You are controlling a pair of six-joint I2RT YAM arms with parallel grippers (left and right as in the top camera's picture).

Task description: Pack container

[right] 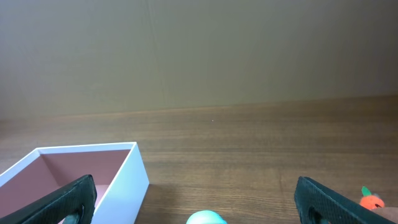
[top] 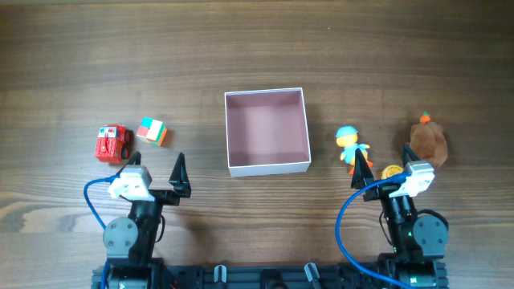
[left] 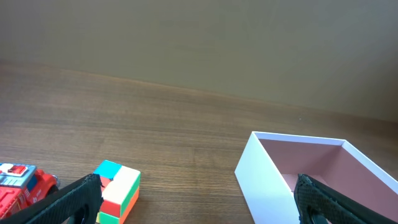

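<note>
The container (top: 267, 165), a shallow square box with white walls and a pink inside, sits mid-table with nothing in it. It also shows in the left wrist view (left: 261, 177) and the right wrist view (right: 127, 180). My left gripper (top: 155, 167) is open and empty at the front left, just below a multicoloured cube (top: 151, 131) (left: 118, 193) and a red toy car (top: 113, 144) (left: 18, 183). My right gripper (top: 384, 163) is open and empty at the front right, just below a small figure with a blue cap (top: 350, 145) (right: 205, 218).
A brown plush toy with an orange top (top: 429, 139) lies at the far right; its orange tip shows in the right wrist view (right: 371, 201). A small orange round thing (top: 391, 171) lies by the right gripper. The wooden table (top: 257, 56) stretches back behind the container.
</note>
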